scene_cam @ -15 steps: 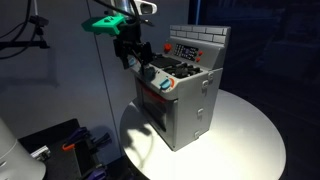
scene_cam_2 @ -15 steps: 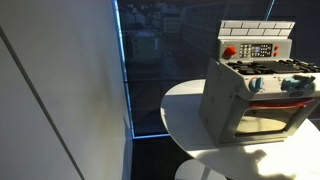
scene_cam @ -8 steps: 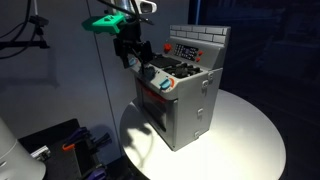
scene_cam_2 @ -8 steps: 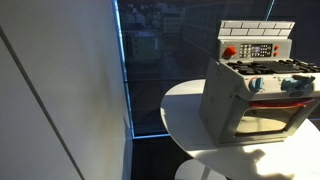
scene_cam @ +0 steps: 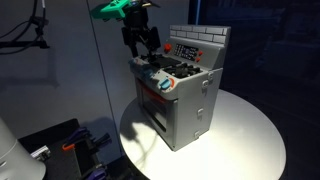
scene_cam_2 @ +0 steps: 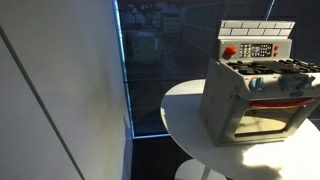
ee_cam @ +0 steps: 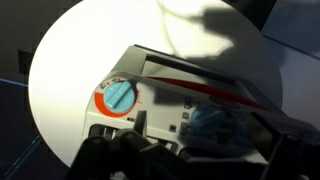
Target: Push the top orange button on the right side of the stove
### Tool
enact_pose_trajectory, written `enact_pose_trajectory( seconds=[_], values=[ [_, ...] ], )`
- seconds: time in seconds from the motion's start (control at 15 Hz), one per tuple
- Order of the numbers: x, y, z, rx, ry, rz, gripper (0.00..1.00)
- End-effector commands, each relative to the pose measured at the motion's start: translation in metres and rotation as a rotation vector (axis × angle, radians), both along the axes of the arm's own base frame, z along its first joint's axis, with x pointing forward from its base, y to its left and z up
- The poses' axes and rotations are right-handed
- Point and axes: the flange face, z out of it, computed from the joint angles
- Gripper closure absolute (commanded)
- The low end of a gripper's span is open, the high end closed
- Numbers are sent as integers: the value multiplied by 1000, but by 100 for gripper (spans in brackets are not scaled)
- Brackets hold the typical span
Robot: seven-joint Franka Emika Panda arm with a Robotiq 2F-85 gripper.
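Note:
A grey toy stove stands on a round white table; it also shows in the other exterior view. Its back panel carries small orange-red buttons, one clear in an exterior view. My gripper hangs above the stove's front left corner, clear of the back panel. In the wrist view the gripper looks down on the stove's front; its dark fingers sit wide apart with nothing between them. An orange-ringed blue knob and a blue dome knob lie below.
A dark glass wall stands behind the table. A pole and cables rise beside the arm. Dark equipment with an orange part sits on the floor. The table edge curves close round the stove.
My gripper has risen and shifted right, towards the stove's back panel. The stove has not moved.

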Motion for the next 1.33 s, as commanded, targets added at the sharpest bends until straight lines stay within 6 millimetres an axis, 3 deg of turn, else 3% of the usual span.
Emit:
enact_pose_trajectory(
  seconds=[0.0, 0.33, 0.87, 1.13, 1.27],
  values=[
    [31, -11, 14, -10, -11, -110, 0],
    [62, -25, 19, -15, -67, -256, 0],
    [105, -43, 7, -40, -156, -379, 0],
    [116, -45, 5, -43, -167, -409, 0],
    [109, -42, -1, -27, -153, -386, 0]
  ],
)
